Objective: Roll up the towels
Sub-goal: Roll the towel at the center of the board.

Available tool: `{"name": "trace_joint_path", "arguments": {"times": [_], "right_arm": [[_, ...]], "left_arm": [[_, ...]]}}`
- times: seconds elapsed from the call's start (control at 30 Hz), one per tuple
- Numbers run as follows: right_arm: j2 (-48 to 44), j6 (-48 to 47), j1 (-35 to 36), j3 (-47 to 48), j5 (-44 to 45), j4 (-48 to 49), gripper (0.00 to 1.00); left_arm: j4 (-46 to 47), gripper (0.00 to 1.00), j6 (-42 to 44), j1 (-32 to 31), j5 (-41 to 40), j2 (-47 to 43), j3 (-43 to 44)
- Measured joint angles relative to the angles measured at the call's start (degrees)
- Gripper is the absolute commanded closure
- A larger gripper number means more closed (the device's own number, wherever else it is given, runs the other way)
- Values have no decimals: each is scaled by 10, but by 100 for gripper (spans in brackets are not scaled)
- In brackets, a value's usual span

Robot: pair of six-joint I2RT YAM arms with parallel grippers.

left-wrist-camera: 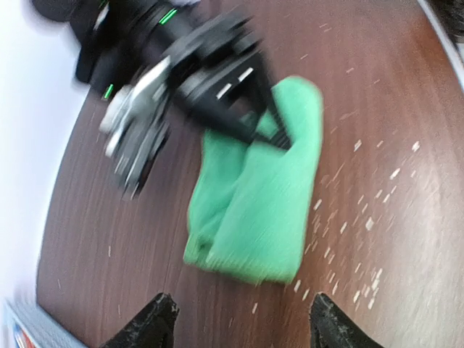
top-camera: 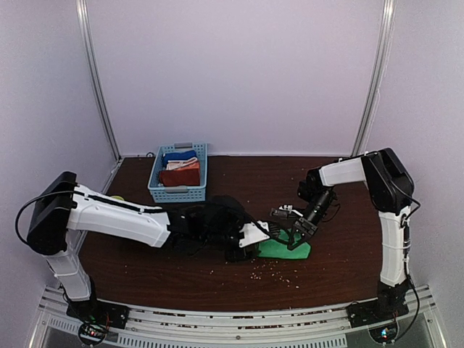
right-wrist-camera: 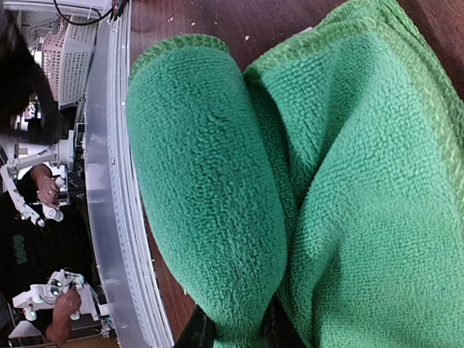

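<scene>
The green towel (top-camera: 287,249) lies on the dark brown table (top-camera: 341,254) near its front edge, between the two arms and a little to the right of centre. It is folded over on itself and partly gathered into a thick soft roll along one side, as the right wrist view shows close up. The right gripper (top-camera: 295,233) comes down onto the towel's far edge with its jaws closed on a bunched fold of the green cloth, which fills the gap between the two black fingers (right-wrist-camera: 197,332). The left gripper (left-wrist-camera: 243,328) hovers just short of the towel's near edge, its jaws spread wide with nothing between them and only bare table beneath. The left wrist view is blurred, so finer detail of the contact cannot be told. The rust towel (top-camera: 180,177) sits in the blue basket (top-camera: 155,185) at the back left of the table, well apart from both grippers, with a blue cloth (top-camera: 179,156) behind it. Pale crumbs (top-camera: 272,270) are scattered over the table around the green towel
</scene>
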Motion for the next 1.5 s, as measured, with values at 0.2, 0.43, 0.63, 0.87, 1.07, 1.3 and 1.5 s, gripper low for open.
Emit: {"name": "trace_joint_path", "arguments": {"times": [0.2, 0.43, 0.63, 0.87, 1.07, 1.3, 1.5], "right_arm": [[2, 31, -2, 0, -4, 0, 89], [2, 43, -2, -6, -10, 3, 89], [2, 43, -2, -8, -13, 4, 86], [-8, 39, -2, -8, -7, -2, 69], [-80, 42, -2, 19, 46, -5, 53], [-258, 107, -6, 112, 111, 51, 54], [-436, 163, -14, 58, 72, 126, 50]], "left_arm": [[-8, 34, 91, -40, -15, 114, 111], [-55, 45, 138, -36, -33, 215, 207], [-76, 63, 154, -36, -57, 246, 233], [-130, 79, 138, -36, -42, 257, 272], [-148, 85, 101, -33, -22, 258, 281], [-238, 85, 26, -30, 46, 261, 327], [-322, 84, -56, 0, 193, 310, 423]]}}
